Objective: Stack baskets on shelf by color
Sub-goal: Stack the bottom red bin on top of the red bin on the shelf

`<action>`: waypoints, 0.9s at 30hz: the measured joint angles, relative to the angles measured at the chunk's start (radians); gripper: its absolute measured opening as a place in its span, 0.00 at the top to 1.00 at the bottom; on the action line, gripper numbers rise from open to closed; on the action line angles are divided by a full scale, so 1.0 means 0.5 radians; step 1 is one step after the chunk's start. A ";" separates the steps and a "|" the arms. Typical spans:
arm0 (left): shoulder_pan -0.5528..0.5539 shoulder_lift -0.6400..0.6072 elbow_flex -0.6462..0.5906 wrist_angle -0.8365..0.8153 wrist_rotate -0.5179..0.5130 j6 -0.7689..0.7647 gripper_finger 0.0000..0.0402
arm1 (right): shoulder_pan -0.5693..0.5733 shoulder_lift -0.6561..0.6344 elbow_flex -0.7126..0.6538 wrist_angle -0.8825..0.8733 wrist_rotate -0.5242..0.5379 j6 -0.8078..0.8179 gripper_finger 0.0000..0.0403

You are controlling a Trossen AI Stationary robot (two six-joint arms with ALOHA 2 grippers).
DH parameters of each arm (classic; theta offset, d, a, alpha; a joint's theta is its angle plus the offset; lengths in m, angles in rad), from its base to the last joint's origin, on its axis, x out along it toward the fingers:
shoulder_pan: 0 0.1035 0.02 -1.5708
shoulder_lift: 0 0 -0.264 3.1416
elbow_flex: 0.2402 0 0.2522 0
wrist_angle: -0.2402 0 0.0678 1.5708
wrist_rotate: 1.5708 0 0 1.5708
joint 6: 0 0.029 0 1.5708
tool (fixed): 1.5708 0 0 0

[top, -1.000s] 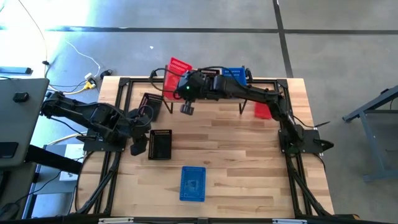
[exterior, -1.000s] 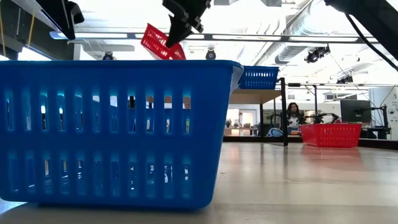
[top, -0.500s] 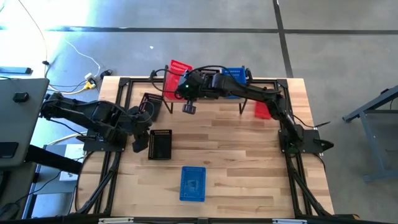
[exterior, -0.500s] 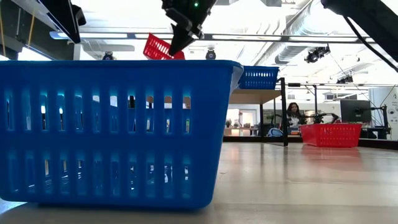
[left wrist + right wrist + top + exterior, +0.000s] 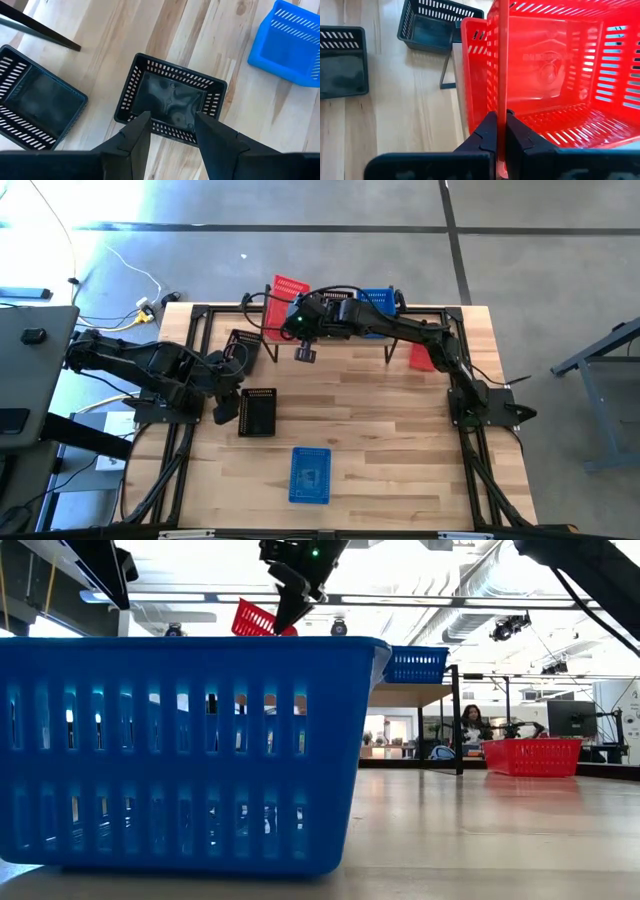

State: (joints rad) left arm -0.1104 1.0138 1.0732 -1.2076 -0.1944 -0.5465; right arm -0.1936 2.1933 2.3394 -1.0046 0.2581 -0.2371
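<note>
My right gripper (image 5: pixel 296 320) is shut on a red basket (image 5: pixel 287 292), held in the air over the left end of the shelf (image 5: pixel 405 693). A blue basket (image 5: pixel 378 300) stands on the shelf's right part. My left gripper (image 5: pixel 172 131) hangs open above the left end of a black basket (image 5: pixel 258 412) that sits on its bottom on the table. It touches nothing. A second black basket (image 5: pixel 243 347) stands by the shelf's left leg. Another red basket (image 5: pixel 422 358) rests on the table right of the shelf. My right gripper pinches one side wall of the red basket at its rim (image 5: pixel 502 102), one finger inside the basket and one outside. The fingers slant down from the table's right side. The basket is lifted clear and tilted, its open top toward the wrist camera.
A blue basket (image 5: pixel 310 475) stands near the table's front edge and fills the low view's foreground (image 5: pixel 190 750). Black frame bars run along the table's left and right sides. Bare wood lies mid-table between the shelf and the front blue basket.
The red basket in my right gripper has sunk a little and tipped slightly: in the low view less of it shows above the blue basket's rim than a second ago.
</note>
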 joint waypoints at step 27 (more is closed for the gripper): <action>0.000 0.000 0.000 0.000 0.003 -0.002 0.65 | -0.005 0.000 0.000 0.105 0.114 0.022 0.80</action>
State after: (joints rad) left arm -0.1104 1.0138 1.0733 -1.2076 -0.1928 -0.5472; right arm -0.1963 2.1933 2.3394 -0.9520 0.3149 -0.2260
